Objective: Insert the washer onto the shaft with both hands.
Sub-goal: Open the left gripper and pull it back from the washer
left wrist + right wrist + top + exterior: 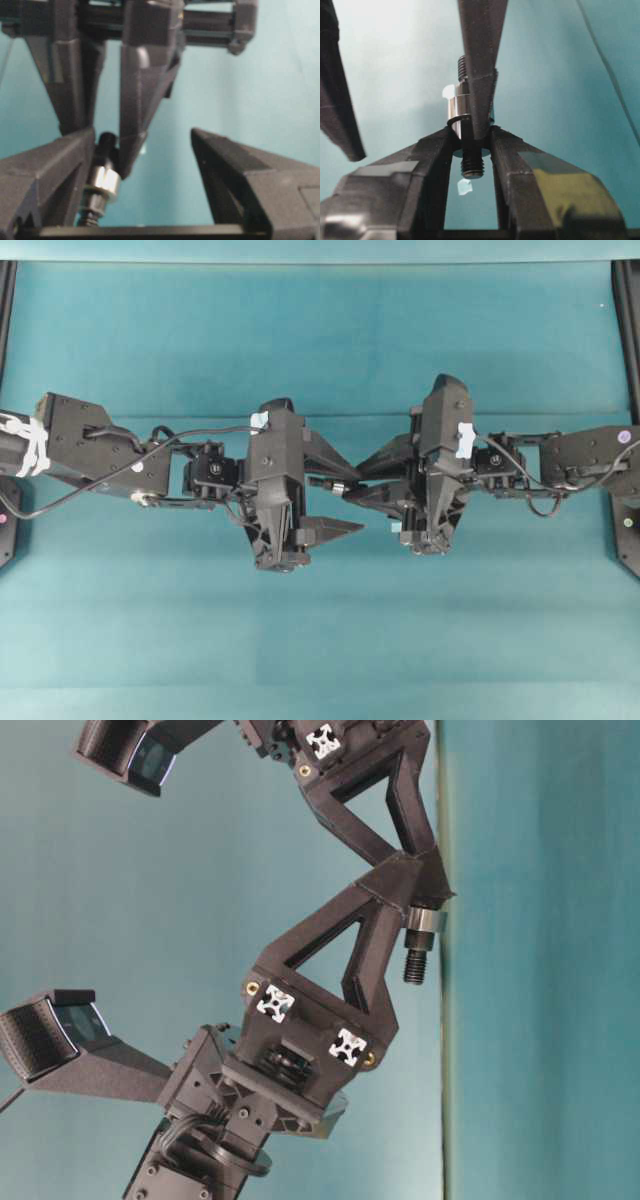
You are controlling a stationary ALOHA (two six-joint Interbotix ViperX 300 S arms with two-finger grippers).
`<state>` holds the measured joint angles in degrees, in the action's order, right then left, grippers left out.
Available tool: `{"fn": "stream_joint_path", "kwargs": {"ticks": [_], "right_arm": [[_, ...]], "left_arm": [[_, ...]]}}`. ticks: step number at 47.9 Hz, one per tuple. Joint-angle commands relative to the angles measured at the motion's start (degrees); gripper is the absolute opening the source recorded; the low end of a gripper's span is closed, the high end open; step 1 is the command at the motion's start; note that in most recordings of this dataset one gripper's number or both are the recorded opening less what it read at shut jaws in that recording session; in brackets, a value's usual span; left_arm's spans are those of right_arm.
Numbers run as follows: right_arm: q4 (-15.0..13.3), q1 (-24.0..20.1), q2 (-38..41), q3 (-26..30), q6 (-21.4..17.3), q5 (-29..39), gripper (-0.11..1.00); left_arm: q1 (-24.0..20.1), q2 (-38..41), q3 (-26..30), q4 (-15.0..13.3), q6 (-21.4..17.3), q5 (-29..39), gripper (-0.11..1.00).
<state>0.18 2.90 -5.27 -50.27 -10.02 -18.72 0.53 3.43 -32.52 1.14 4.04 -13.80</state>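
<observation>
The dark threaded shaft (471,161) is held above the table, and my right gripper (471,137) is shut on it. The silvery washer (456,106) sits around the shaft just past the right fingertips. It also shows in the table-level view as the bright washer (425,923) on the shaft (416,962). My left gripper (143,134) is open. One of its fingers (47,172) lies right beside the washer (102,181); the other stands well clear. From overhead, the left gripper (356,498) and right gripper (349,481) meet mid-table around the shaft (333,483).
Teal table surface (320,640) spreads all round beneath both arms. Black frame rails (627,330) stand at the left and right edges. A small pale speck (464,186) lies on the table under the shaft.
</observation>
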Motion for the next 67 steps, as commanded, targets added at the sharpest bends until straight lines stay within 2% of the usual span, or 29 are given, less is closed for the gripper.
{"fn": "stream_joint_path", "kwargs": {"ticks": [1, 15, 30, 42, 49, 67], "right_arm": [[0.09, -0.18, -0.35, 0.97, 0.18, -0.53, 0.0], [0.18, -0.7, -0.44, 0.7, 0.18, -0.44, 0.0], [0.09, -1.67, -0.88, -0.09, 0.0, -0.35, 0.0], [0.09, -1.85, -0.88, -0.09, 0.09, -0.35, 0.0], [0.09, -1.85, -0.88, -0.09, 0.09, 0.0, 0.0], [0.09, -2.2, -1.58, -1.14, -0.18, -0.44, 0.0]], "left_arm": [[0.09, -0.97, 0.88, 0.18, -0.18, -0.35, 0.83], [-0.79, -2.72, -0.88, 0.18, -0.26, -0.35, 0.83], [-1.58, -6.68, -5.19, 0.18, -0.35, -0.35, 0.84], [-1.49, -8.79, -7.56, 0.18, -0.35, -0.35, 0.91], [-1.23, -9.58, -8.26, 0.18, -0.35, -0.18, 0.91], [0.0, -13.27, -9.93, 0.18, -0.97, 7.73, 0.91]]}}
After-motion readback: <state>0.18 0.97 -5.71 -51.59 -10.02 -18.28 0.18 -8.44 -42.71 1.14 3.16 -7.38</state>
